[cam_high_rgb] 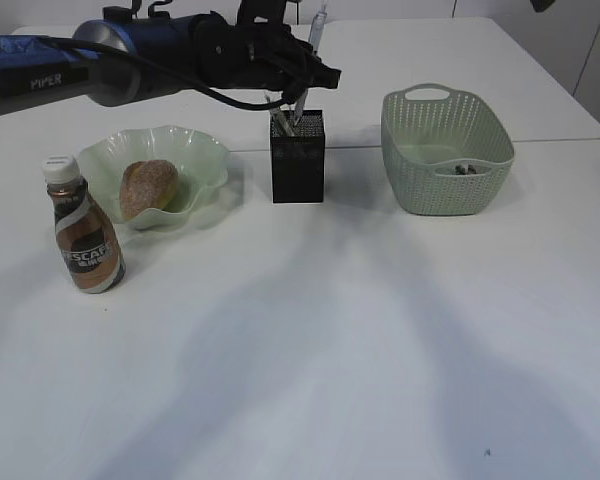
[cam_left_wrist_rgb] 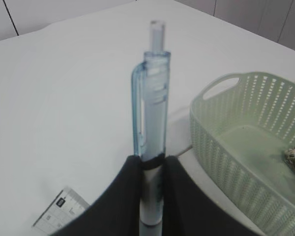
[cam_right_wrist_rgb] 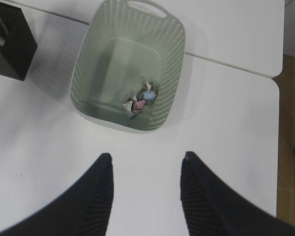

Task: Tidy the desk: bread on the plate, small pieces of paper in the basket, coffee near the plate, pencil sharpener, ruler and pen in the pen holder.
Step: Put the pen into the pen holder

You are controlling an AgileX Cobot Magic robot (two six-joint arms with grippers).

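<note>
My left gripper (cam_left_wrist_rgb: 152, 162) is shut on a clear blue pen (cam_left_wrist_rgb: 152, 98), held upright. In the exterior view it (cam_high_rgb: 315, 78) hangs right over the black pen holder (cam_high_rgb: 298, 160), with the pen (cam_high_rgb: 317, 35) sticking up above it. A ruler (cam_left_wrist_rgb: 64, 210) shows below the fingers and stands in the holder. The bread (cam_high_rgb: 147, 188) lies on the green plate (cam_high_rgb: 205, 155), and the coffee bottle (cam_high_rgb: 85, 238) stands in front of it. Small paper pieces (cam_right_wrist_rgb: 140, 101) lie in the green basket (cam_right_wrist_rgb: 88, 64). My right gripper (cam_right_wrist_rgb: 145, 157) is open, empty, above the table near the basket. The pencil sharpener is out of view.
The basket (cam_high_rgb: 445, 190) stands right of the pen holder, about a hand's width apart. A seam between two tables runs behind the holder and basket. The table's right edge (cam_right_wrist_rgb: 278, 123) drops to a brown floor.
</note>
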